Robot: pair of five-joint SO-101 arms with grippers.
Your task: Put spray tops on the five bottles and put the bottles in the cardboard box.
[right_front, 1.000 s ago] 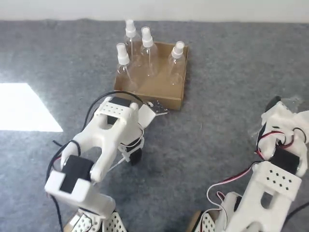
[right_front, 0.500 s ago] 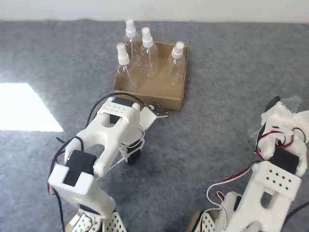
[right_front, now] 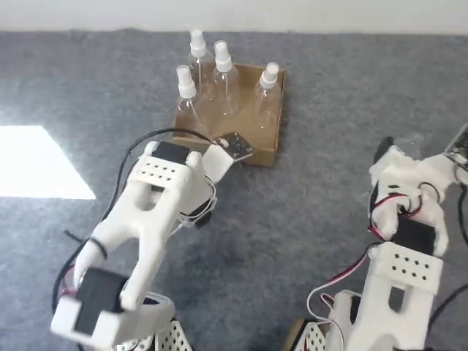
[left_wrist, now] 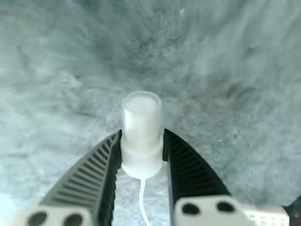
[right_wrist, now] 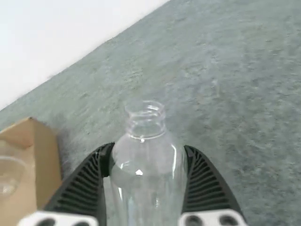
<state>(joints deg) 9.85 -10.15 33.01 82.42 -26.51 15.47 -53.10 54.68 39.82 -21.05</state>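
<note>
While the box (right_front: pixel 267 150) sits on grey carpet (right_front: pixel 329 190) with four capped bottles (right_front: pixel 221 77) upright in it, my right gripper (right_wrist: pixel 148 150) is clamped around the shoulders of the fifth bottle (right_wrist: pixel 146 117), clear and open-necked, held apart from the box. My left gripper (left_wrist: pixel 141 135), over open carpet in front of the box's near wall, pinches a white spray top (left_wrist: pixel 141 113) between both fingers, its thin tube (left_wrist: pixel 142 205) trailing back.

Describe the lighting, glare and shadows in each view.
High view: a bright patch of light lies on the grey carpet left of the cardboard box. Right wrist view: a small glint sits on the clear bottle held in the right claw. Left wrist view: the spray top in the left claw is evenly lit.
</note>
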